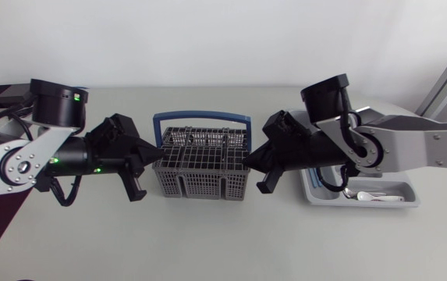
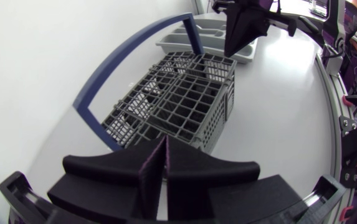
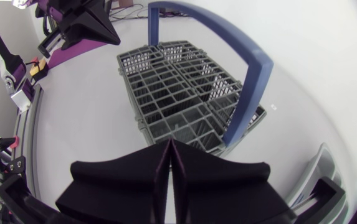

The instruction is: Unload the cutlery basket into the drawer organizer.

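Note:
A grey cutlery basket (image 1: 201,164) with a blue handle (image 1: 201,117) stands mid-table. My left gripper (image 1: 157,154) is shut and empty, its tip at the basket's left side. From the other side my right gripper (image 1: 248,159) points at the basket's right edge, shut, holding nothing. In the left wrist view the basket (image 2: 178,102) lies just ahead of the left gripper (image 2: 164,148), with the grey drawer organizer (image 2: 210,34) beyond it. The right wrist view has the basket (image 3: 178,93) ahead of the right gripper (image 3: 169,149). The organizer (image 1: 363,193) sits at the right, with pale cutlery (image 1: 373,197) in it.
A dark purple mat (image 1: 1,226) lies at the table's left front corner. My right arm (image 1: 410,148) stretches over the organizer and hides part of it.

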Robot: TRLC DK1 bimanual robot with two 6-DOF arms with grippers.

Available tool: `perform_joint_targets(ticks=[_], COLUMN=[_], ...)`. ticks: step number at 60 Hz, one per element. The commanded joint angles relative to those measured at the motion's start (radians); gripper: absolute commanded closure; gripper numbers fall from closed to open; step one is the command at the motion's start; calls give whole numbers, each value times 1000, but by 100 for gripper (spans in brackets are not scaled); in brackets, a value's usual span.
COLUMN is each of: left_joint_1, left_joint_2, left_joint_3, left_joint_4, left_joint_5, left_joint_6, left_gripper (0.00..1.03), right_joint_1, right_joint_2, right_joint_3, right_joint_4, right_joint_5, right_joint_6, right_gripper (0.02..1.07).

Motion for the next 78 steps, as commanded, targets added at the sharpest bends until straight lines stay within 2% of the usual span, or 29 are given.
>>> perform_joint_targets(ticks=[1,11,29,52,72,75,77,78], left_joint_1=[-24,-30,-24,125,157,162,162,165], left_joint_2=[54,96,-38,-42,-171,-179,-183,-188], left_joint_3=[-33,-36,-39,-50,-87,-91,-93,-97], left_joint_4=[12,20,-23,-23,-45,-45,-45,-45], left_joint_5=[13,13,13,7,5,5,5,5], left_joint_6=[-24,-23,-47,6,-95,-110,-123,-130], left_gripper=[87,87,87,87,87,84,80,75], right_joint_1=[10,8,14,-24,-121,-131,-136,-137], right_joint_2=[50,81,-96,-242,-377,-404,-423,-433], right_joint_3=[11,11,-3,-101,-181,-198,-209,-213], right_joint_4=[12,23,-11,-39,-34,-25,-23,-23], right_joint_5=[17,26,25,26,74,92,101,104], right_joint_6=[17,13,20,5,-1,-1,-3,-3], right_gripper=[102,102,102,102,102,101,100,97])
